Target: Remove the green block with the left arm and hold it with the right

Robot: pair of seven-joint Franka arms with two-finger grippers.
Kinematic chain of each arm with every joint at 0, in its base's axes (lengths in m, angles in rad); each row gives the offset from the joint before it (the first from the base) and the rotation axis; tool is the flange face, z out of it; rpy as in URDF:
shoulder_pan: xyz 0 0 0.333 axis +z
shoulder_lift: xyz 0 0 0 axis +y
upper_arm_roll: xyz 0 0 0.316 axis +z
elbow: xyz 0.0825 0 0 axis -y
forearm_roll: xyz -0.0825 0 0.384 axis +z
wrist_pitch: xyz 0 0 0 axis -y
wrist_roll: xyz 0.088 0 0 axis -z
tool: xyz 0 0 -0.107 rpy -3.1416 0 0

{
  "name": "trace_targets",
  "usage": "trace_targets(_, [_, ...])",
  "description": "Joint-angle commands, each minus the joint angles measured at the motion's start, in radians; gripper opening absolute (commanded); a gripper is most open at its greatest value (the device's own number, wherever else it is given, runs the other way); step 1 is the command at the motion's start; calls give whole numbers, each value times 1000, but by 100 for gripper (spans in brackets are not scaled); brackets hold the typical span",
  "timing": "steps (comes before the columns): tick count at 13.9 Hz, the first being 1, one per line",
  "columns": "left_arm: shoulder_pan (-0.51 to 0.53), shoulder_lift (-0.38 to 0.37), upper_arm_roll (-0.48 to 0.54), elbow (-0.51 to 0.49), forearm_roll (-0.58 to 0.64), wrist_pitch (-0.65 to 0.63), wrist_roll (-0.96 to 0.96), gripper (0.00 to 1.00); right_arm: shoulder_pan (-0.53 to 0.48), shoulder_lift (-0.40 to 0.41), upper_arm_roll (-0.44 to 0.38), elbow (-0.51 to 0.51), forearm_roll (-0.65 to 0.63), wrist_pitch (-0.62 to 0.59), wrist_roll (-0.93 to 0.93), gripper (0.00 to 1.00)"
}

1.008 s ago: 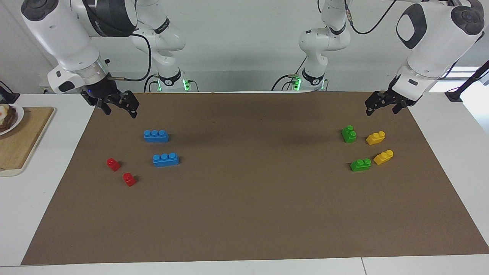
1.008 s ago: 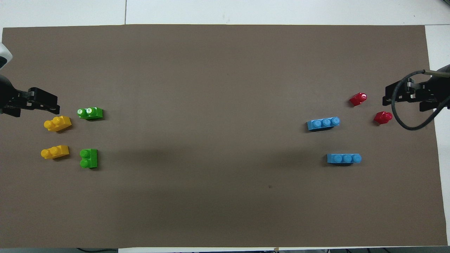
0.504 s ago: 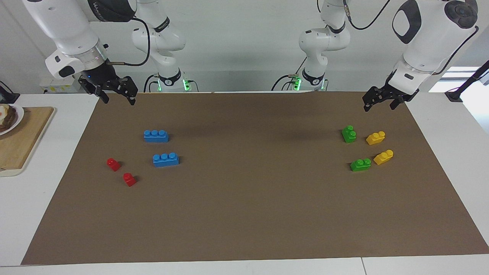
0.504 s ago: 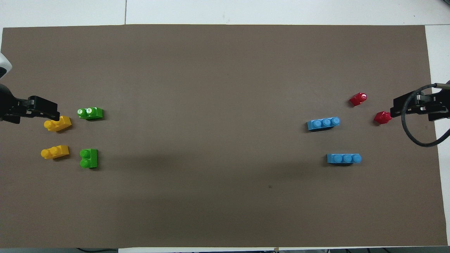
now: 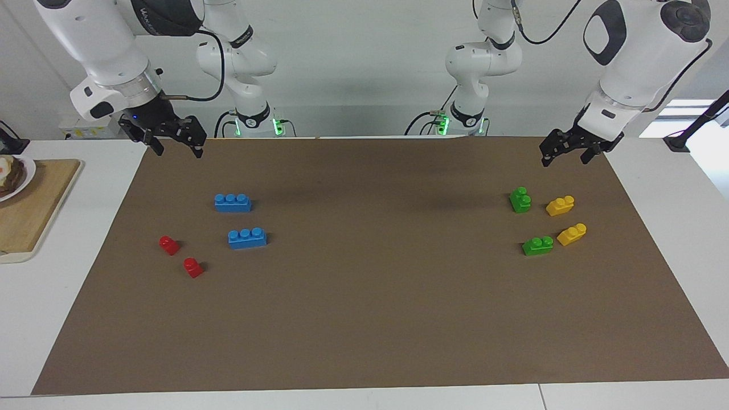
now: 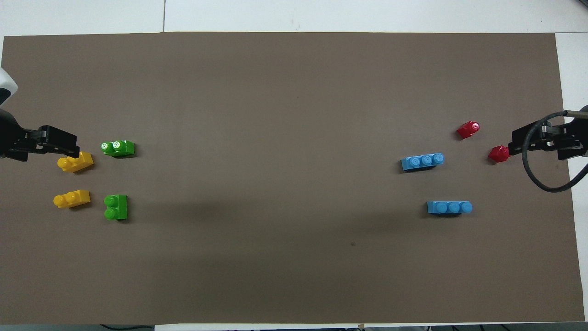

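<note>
Two green blocks lie on the brown mat toward the left arm's end. One green block point(image 5: 520, 200) point(image 6: 115, 207) is nearer to the robots. The other green block point(image 5: 537, 245) point(image 6: 118, 148) is farther from them. My left gripper point(image 5: 564, 160) point(image 6: 64, 143) is open and empty. It hangs in the air over the mat's edge, beside the yellow bricks and apart from both green blocks. My right gripper point(image 5: 178, 152) point(image 6: 519, 142) is open and empty, up over the mat's edge at the right arm's end.
Two yellow bricks point(image 5: 560, 205) point(image 5: 572, 234) lie beside the green ones. Two blue bricks point(image 5: 232, 203) point(image 5: 247, 238) and two red bricks point(image 5: 169, 245) point(image 5: 193, 267) lie toward the right arm's end. A wooden board point(image 5: 34, 210) with a plate point(image 5: 14, 176) stands off the mat there.
Both grippers have drawn back a little toward the robots' side, the right one more. No brick has moved.
</note>
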Motion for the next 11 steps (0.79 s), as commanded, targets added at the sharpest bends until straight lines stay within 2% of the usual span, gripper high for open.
trace_targets(1, [-16,-21,6,-10,11,26,39,100,-3,-26,5,-34,-52,21,-25,93])
trace_targets(5, [-82,-17,6,-4,17,28,53,100,-7,-26,3,-34,-61,27,-68,93])
trace_targets(11, [-74,-20,7,-10,23,60,45,100,-7,-26,5,-34,-58,24,-62,93])
